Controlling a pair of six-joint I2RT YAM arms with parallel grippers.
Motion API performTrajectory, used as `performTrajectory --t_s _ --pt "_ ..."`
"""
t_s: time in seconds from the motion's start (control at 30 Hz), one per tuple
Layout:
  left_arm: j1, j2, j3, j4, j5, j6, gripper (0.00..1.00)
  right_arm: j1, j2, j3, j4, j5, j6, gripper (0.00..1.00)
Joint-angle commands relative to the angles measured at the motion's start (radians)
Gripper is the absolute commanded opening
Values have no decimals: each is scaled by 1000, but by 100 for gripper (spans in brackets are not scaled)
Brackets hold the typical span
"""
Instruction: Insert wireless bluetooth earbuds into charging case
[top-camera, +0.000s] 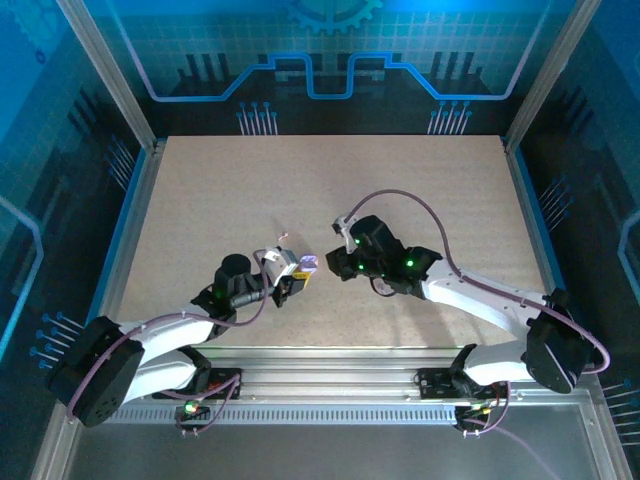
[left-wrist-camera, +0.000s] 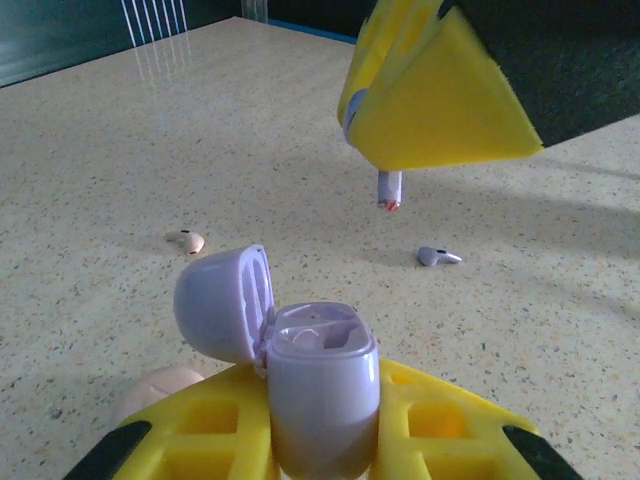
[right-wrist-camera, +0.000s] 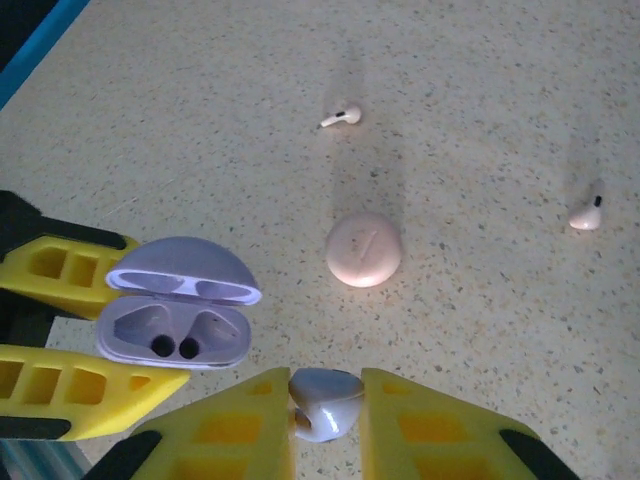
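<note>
- The left tool (left-wrist-camera: 320, 435) is clamped shut on the lilac case (left-wrist-camera: 322, 385). It grips the body by its sides and seems to hold it clear of the surface (left-wrist-camera: 120, 130).
- The lid (left-wrist-camera: 225, 300) is hinged open toward 9 o'clock in the left wrist view.
- The right tool (right-wrist-camera: 325, 385) is pinched almost closed on one greyish-lilac earbud (right-wrist-camera: 322, 408). In the left wrist view this earbud hangs stem-down at 12 o'clock from the lilac case, above it and not touching it.
- Both sockets (right-wrist-camera: 160, 347) of the lilac case show as empty dark holes, so no earbud is seated yet.
- A second greyish-lilac earbud (left-wrist-camera: 438, 257) lies loose on the surface at 2 o'clock from the lilac case. A pale pinkish earbud (left-wrist-camera: 186, 240) lies at 10 o'clock.
- The pink case (right-wrist-camera: 363, 248) sits closed on the surface, at 2 o'clock from the lilac case in the right wrist view.
- Progress, as I judge it, is early. The lilac case is open and presented, and the first earbud is poised for its socket.
- Left to do: seat that earbud, fetch and seat its loose partner, then open the pink case and fill it with the pale ones.
</note>
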Motion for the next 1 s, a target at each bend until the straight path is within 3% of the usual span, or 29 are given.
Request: performTrajectory --t_s 0.0,0.97 --pt "-10 -30 28 40 42 12 5 26 14 38 56 -30 -53 20" --pt "-26 -79 12 66 32 0 5 77 62 64 51 -52 -91 20"
